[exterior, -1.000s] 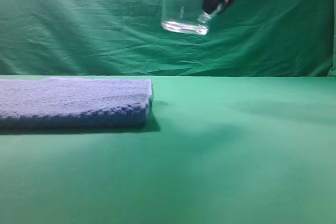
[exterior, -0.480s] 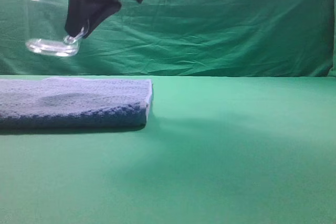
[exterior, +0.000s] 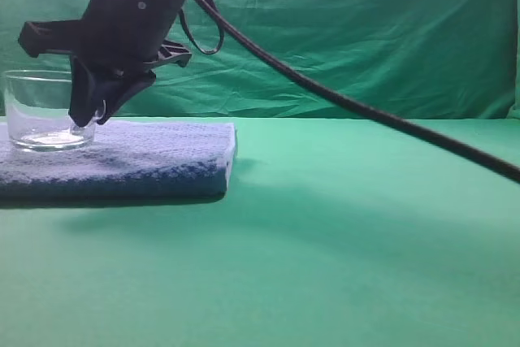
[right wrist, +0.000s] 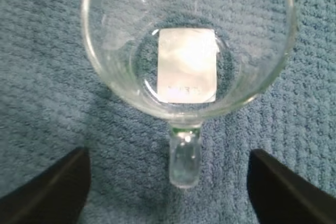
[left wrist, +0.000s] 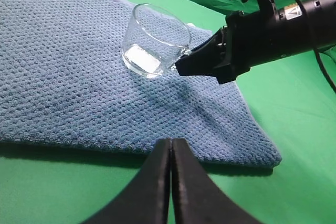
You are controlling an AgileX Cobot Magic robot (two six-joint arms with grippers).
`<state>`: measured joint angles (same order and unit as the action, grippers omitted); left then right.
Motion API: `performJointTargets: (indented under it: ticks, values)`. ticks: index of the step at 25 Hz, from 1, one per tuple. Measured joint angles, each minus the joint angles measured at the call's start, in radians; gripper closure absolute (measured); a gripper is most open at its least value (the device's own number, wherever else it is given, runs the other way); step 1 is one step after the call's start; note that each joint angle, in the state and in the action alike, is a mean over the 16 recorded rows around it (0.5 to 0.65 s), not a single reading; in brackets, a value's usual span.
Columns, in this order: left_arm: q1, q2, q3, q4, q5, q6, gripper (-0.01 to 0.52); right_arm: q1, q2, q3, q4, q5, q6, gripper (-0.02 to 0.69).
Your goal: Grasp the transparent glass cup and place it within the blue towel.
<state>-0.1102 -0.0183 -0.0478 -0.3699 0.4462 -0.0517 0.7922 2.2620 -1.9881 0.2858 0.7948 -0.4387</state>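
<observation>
1. The left pincer sits nearest the left wrist camera, its two dark tapered fingers pressed together, closed on nothing, hovering over the green cloth surface just short of the towel's near edge.
2. Beyond it lies the towel, thick, blue, knobbly-woven terry, folded flat.
3. The cup stands upright on the towel: clear glass, wide and short, thick base, small looped handle. Nothing is in it.
4. The right pincer is angled down at the cup from the right, reaching across to the left of the high view. Its black fingers stand spread, one either side of the handle and clear of it, open and holding nothing.
5. A wrinkled green backdrop hangs farthest back.
</observation>
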Motion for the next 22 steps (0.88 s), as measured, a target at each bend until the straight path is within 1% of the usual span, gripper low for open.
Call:
performJointTargets:
  ticks: [2,4,6,11,13,16,22]
  values:
    - [0.0,0.0,0.0,0.0,0.0,0.0,0.514,-0.006,-0.033,-0.011,-0.002,0.046,0.022,0.304]
    - [0.0,0.0,0.0,0.0,0.0,0.0,0.514,-0.016,-0.072,-0.022,-0.005,0.094,0.05,0.346]
    - [0.0,0.0,0.0,0.0,0.0,0.001,0.514,-0.027,-0.115,-0.032,-0.007,0.142,0.08,0.405]
    - [0.0,0.0,0.0,0.0,0.0,0.001,0.514,-0.063,-0.233,-0.046,-0.014,0.265,0.155,0.578]
    - [0.0,0.0,0.0,0.0,0.0,0.001,0.514,-0.078,-0.279,-0.048,-0.016,0.309,0.185,0.627]
    - [0.0,0.0,0.0,0.0,0.0,0.001,0.514,-0.096,-0.34,-0.049,-0.019,0.363,0.223,0.659]
    - [0.0,0.0,0.0,0.0,0.0,0.001,0.514,-0.116,-0.43,-0.052,-0.032,0.441,0.262,0.665]
